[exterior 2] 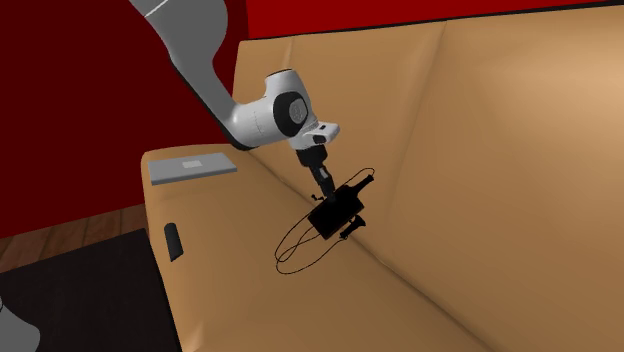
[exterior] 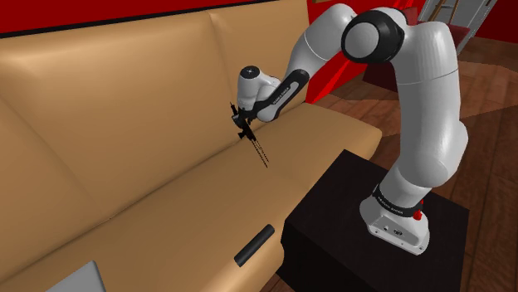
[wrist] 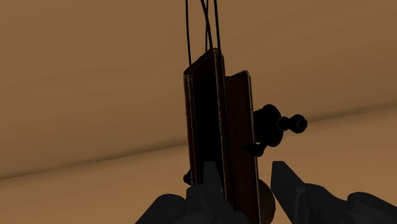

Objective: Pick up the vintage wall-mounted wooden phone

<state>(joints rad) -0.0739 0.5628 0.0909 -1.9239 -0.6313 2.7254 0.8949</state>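
The phone (exterior 2: 335, 211) is a small dark wooden box with black knobs and thin black cord loops (exterior 2: 300, 250) hanging below it. It hangs in the air in front of the tan sofa's backrest (exterior 2: 480, 120), above the seat. My gripper (exterior 2: 322, 183) is shut on its upper end. In the shoulder view the phone (exterior: 244, 129) hangs under the gripper (exterior: 241, 117), cord (exterior: 259, 154) trailing toward the seat. In the wrist view the brown panels of the phone (wrist: 219, 121) stand upright between my fingers (wrist: 289, 188), knobs sticking out to one side.
A black bar-shaped object (exterior: 254, 245) lies near the seat's front edge, close to the black stand (exterior: 332, 240). A flat grey item (exterior 2: 192, 166) rests at the sofa's far end. Red walls stand behind the sofa; wooden floor (exterior: 490, 166) lies beside the stand.
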